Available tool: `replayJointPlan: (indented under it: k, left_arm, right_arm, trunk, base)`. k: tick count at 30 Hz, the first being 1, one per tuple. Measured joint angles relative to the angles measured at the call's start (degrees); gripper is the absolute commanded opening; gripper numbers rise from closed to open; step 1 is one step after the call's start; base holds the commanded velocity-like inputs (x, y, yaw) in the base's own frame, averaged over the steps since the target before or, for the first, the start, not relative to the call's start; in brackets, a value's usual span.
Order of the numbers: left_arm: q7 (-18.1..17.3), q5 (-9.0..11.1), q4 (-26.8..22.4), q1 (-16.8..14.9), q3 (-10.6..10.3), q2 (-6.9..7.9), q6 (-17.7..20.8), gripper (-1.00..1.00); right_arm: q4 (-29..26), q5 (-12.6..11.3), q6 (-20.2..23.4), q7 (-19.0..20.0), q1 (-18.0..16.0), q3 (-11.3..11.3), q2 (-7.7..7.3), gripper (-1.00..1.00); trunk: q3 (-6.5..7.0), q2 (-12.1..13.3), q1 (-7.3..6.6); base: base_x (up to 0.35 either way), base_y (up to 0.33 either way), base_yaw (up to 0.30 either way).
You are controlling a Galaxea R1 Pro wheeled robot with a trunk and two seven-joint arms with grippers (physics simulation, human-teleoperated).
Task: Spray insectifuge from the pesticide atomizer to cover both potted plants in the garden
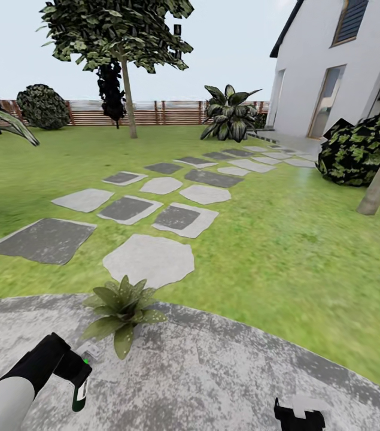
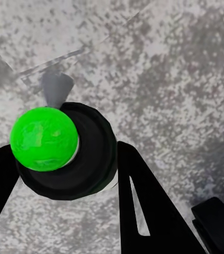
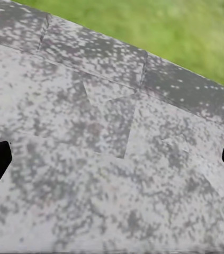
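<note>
Pesticide atomizer [image 1: 81, 392] is clamped in my left gripper [image 1: 73, 371], just short of the near potted plant [image 1: 121, 308] on the paving [image 1: 225, 365]; pickup done, spraying both plants remains. Right gripper [image 1: 298, 415] hangs wide, empty

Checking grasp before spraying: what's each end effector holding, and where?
Left end effector grips the pesticide atomizer around its body; right end effector holds nothing.
</note>
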Motion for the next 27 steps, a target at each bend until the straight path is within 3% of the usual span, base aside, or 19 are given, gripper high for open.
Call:
replayJointPlan:
  k: [9, 11, 13, 18, 22, 24, 27]
  left_arm:
    - [-0.5, 0.1, -0.1, 0.0, 0.0, 0.08, 0.3, -1.00]
    - [-2.8, -0.9, -0.4, -0.2, -0.6, 0.37, 0.9, -1.00]
    - [-5.4, -2.3, -0.5, -0.3, -0.6, 0.93, 1.0, -1.00]
    - [-17.7, -9.4, -1.5, -0.9, -0.5, 3.12, 3.5, -1.00]
    - [-21.4, -13.8, -4.7, -1.7, -0.5, 2.98, 8.9, -1.00]
    - [-23.6, -14.8, -5.2, -3.0, -0.5, 2.97, 9.7, -1.00]
    - [-27.2, -18.0, -5.4, -4.7, -0.5, 2.98, 9.9, -1.00]
  right_arm:
    - [0.0, 0.0, 0.0, 0.0, 0.0, 0.0, 0.01, 1.00]
    - [0.0, 0.0, 0.0, 0.0, 0.0, 0.0, 0.07, 1.00]
    - [0.0, 0.0, 0.0, 0.0, 0.0, 0.0, 0.14, 1.00]
    - [0.1, 0.0, 0.0, 0.2, 0.0, 0.0, 0.12, 1.00]
    - [0.1, 0.1, 0.0, 0.3, 0.0, 0.0, 0.09, 1.00]
    - [0.1, 0.1, 0.0, 0.3, 0.0, 0.0, 0.05, 1.00]
    - [0.1, 0.1, 0.0, 0.3, 0.0, 0.0, 0.02, 1.00]
  trunk:
    - [0.00, 0.0, 0.00]
    - [0.00, 0.0, 0.00]
    - [0.00, 0.0, 0.00]
    - [0.00, 0.0, 0.00]
    - [0.01, 0.0, 0.00]
    - [0.01, 0.0, 0.00]
    - [0.00, 0.0, 0.00]
  base:
    - [0.000, 0.000, -0.252]
    - [0.000, 0.000, -0.166]
    - [0.000, 0.000, -0.059]
    - [0.000, 0.000, -0.012]
    - [0.000, 0.000, 0.000]
    - [0.000, 0.000, 0.000]
    - [0.000, 0.000, 0.000]
